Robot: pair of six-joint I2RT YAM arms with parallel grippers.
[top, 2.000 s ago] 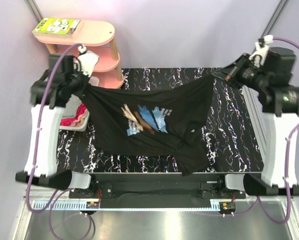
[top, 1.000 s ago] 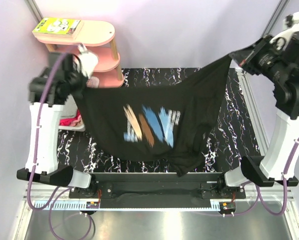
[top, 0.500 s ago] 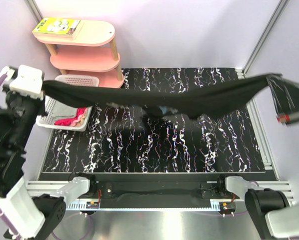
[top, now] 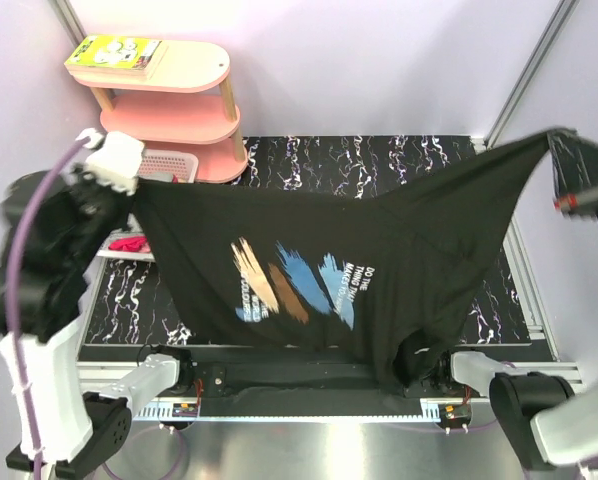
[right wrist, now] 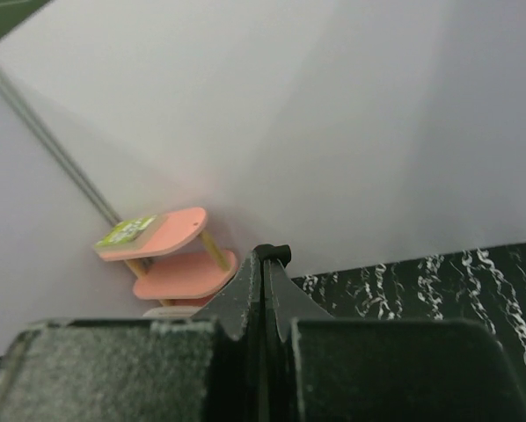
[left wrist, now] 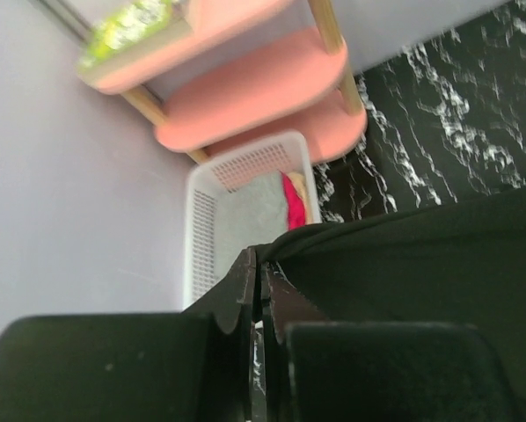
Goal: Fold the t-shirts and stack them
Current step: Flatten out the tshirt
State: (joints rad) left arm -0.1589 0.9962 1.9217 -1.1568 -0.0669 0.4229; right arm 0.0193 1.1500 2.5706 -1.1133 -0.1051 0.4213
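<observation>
1. Shelf [top: 184, 88]: pink, three tiers, far left corner, with a green book [top: 114, 52] lying flat on its top tier.
2. Basket [left wrist: 201, 230]: white plastic lattice, just beside the shelf's foot. It holds a grey shirt [left wrist: 245, 211] and a red shirt [left wrist: 293, 200] against its right wall.
3. My left gripper [left wrist: 261, 268]: raised above the basket, jaws closed on one corner of the black t-shirt [top: 379, 240].
4. Black t-shirt: hangs in the air, stretched between my two grippers over the counter [top: 379, 155]. Its blue, white and orange print faces up, and its lower edge sags toward the near edge of the counter.
5. My right gripper [right wrist: 265, 257]: raised at the far right, jaws pressed together on the opposite corner of the black t-shirt.
</observation>
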